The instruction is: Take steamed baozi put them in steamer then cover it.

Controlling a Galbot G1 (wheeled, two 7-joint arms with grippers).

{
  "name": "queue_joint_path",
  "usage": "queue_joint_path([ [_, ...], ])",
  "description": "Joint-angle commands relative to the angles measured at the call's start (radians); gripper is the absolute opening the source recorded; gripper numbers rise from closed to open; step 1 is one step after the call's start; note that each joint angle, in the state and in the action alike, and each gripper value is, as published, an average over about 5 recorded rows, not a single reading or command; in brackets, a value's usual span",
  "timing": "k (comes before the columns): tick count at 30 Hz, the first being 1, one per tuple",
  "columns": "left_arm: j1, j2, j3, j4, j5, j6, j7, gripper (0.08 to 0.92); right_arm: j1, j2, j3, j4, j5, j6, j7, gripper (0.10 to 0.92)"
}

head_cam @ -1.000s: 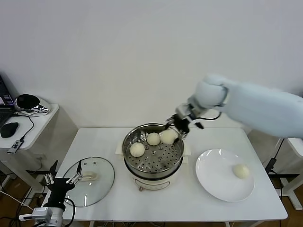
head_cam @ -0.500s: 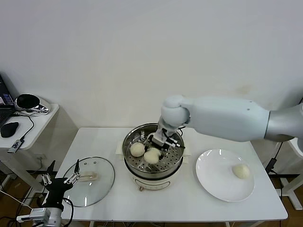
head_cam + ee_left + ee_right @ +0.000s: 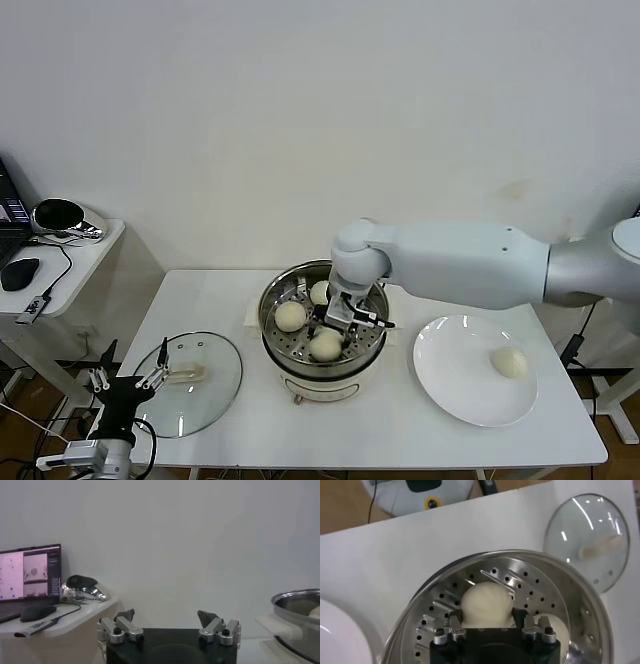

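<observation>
At the far left, above the left front corner of the white surface (image 3: 200,300), the left gripper (image 3: 125,381) hangs parked, its jaws spread wide with nothing between them, as it hung a second ago; just right of it the glass lid (image 3: 190,380) lies flat on the surface, unmoved. In the middle stands the steamer (image 3: 322,335), and here the change shows: a second ago the right gripper (image 3: 335,318) was at the far rim with a bun in its jaws, half a second ago it had come down over the tray, and now it sits low inside the pot over the near part of the perforated tray (image 3: 520,587). Three steamed baozi (image 3: 326,345) lie on that tray, one at the left, one toward the back, one at the front; the front one sits between the jaws in the right wrist view (image 3: 486,605), the jaws standing partly open, one on each side of it, whether touching it or just clear I cannot tell. To the right, the white plate (image 3: 450,385) lies on the surface with the fourth bun (image 3: 510,362) on it, where it was before.
</observation>
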Motion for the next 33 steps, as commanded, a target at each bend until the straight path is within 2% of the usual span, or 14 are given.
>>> queue_joint_path([
  [1, -0.001, 0.0, 0.002, 0.002, 0.001, 0.001, 0.0, 0.823, -0.001, 0.012, 0.002, 0.001, -0.024, 0.042, 0.012, 0.729],
  [6, -0.004, 0.003, 0.002, 0.0, 0.001, 0.003, 0.001, 0.823, 0.051, -0.015, 0.016, 0.023, 0.017, 0.036, 0.003, 0.816],
  [12, -0.006, 0.014, 0.001, 0.002, -0.004, 0.001, 0.001, 0.823, 0.151, -0.137, 0.043, 0.058, 0.091, -0.043, -0.056, 0.823],
  [16, -0.01, 0.022, 0.004, 0.002, -0.005, 0.001, 0.001, 0.823, 0.196, -0.262, 0.045, 0.091, 0.158, -0.185, -0.1, 0.823],
  [19, -0.016, 0.028, 0.011, 0.003, -0.005, 0.001, 0.002, 0.823, 0.209, -0.363, 0.048, 0.124, 0.172, -0.345, -0.107, 0.823],
  [26, -0.028, 0.044, 0.029, 0.011, -0.005, 0.0, 0.002, 0.823, 0.156, -0.656, 0.081, 0.209, 0.232, -0.69, -0.032, 0.823],
  [29, -0.031, 0.049, 0.036, 0.016, -0.006, -0.003, 0.002, 0.823, 0.085, -0.761, 0.123, 0.224, 0.214, -0.748, -0.007, 0.823],
  [33, -0.035, 0.055, 0.047, 0.023, -0.005, -0.005, 0.002, 0.823, -0.005, -0.873, 0.152, 0.218, 0.122, -0.71, -0.018, 0.823],
])
